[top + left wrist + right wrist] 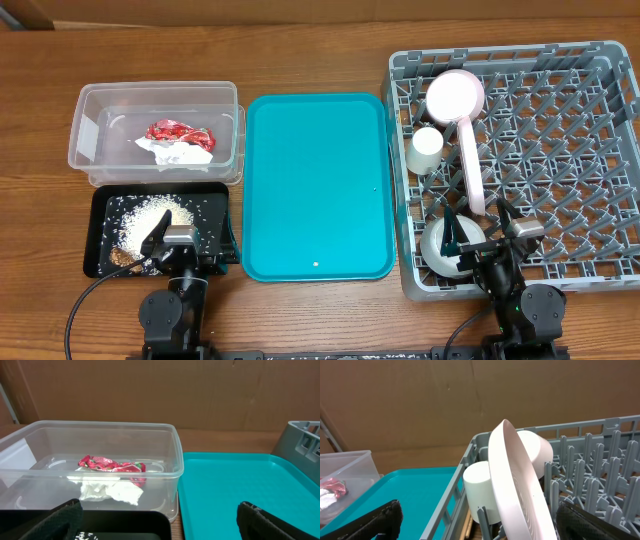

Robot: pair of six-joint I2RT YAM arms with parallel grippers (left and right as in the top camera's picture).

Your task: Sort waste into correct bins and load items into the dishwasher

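2 wide apart, empty | left end effector [160, 527] over black tray [214, 200] | right end effector [479, 527] over rack [560, 130]

Bright, even light — sharp, shadowless.

Tub [95, 140] at the counter's far-left corner; wrapper [178, 131] and napkin [182, 154] in it, touching, wrapper behind napkin. Shallow tray [100, 205] just before the tub, near the near edge; rice [150, 212] spread in it, scrap [120, 257] in its near-left corner. Big tray [315, 180] mid-counter, just right of both. Rack [570, 170] along the right edge. In the rack's left part: far cup [455, 97] at the far-left, cup [425, 150] just before it, upright plate [470, 165] on edge right of cup, bowl [440, 243] in near-left corner
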